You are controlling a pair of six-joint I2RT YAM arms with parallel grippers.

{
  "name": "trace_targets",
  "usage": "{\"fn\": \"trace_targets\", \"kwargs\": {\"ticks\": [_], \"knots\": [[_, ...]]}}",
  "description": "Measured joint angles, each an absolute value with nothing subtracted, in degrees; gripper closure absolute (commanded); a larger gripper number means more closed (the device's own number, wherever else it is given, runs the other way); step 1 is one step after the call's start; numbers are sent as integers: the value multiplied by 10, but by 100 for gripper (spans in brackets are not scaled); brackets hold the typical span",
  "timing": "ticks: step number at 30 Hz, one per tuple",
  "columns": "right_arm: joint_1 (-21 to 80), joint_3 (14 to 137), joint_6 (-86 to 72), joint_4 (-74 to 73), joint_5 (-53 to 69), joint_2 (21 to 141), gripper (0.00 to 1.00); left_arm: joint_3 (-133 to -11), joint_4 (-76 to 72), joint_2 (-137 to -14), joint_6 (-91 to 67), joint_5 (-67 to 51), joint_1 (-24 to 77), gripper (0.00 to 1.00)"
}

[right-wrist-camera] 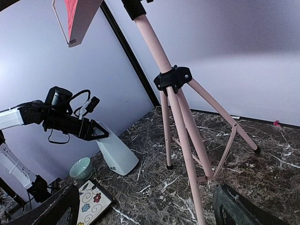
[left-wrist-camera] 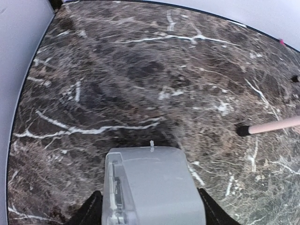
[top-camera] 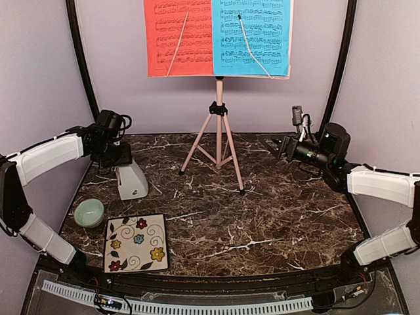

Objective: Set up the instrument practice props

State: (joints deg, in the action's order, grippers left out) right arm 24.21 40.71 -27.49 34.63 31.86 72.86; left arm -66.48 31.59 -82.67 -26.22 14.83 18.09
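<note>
Metronome [left-wrist-camera: 152, 187] — clasped in left gripper [right-wrist-camera: 99, 133].

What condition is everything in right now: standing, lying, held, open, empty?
music stand: upright, legs spread on the table.
red sheet: resting on the stand's desk.
blue sheet: on the desk beside the red one.
metronome: standing, clamped from above.
left gripper: closed on the metronome.
right gripper: open, holding nothing.
green bowl: upright, empty.
floral tile: lying flat.

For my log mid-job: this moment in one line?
left hand: gripping metronome | right hand: open, empty | red sheet, blue sheet: on stand
</note>
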Motion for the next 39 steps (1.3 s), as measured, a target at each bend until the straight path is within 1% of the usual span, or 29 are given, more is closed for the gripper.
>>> {"fn": "trace_targets", "kwargs": {"ticks": [12,18,22,23,26,30,31,32,37,39], "knots": [[242,402,-270,336,317,710,0,-798,315,-935,-277,155,400,64],[242,375,-271,338,317,701,1,-845,312,-997,-297,159,478,62],[242,362,-272,331,317,700,4,-859,306,-1024,-312,168,511,61],[242,359,-273,329,317,698,4,-868,309,-1031,-316,174,516,57],[242,353,-273,328,317,697,4,-894,314,-1052,-325,180,526,38],[245,346,-273,326,317,697,5,-907,315,-1062,-328,183,531,19],[246,344,-272,325,317,697,5,-908,314,-1062,-328,181,532,7],[247,343,-272,325,317,697,5,-911,314,-1061,-327,180,532,2],[251,334,-268,320,314,697,8,-902,309,-1029,-318,179,529,1],[254,327,-267,316,310,697,10,-863,286,-983,-313,162,518,1]]}}
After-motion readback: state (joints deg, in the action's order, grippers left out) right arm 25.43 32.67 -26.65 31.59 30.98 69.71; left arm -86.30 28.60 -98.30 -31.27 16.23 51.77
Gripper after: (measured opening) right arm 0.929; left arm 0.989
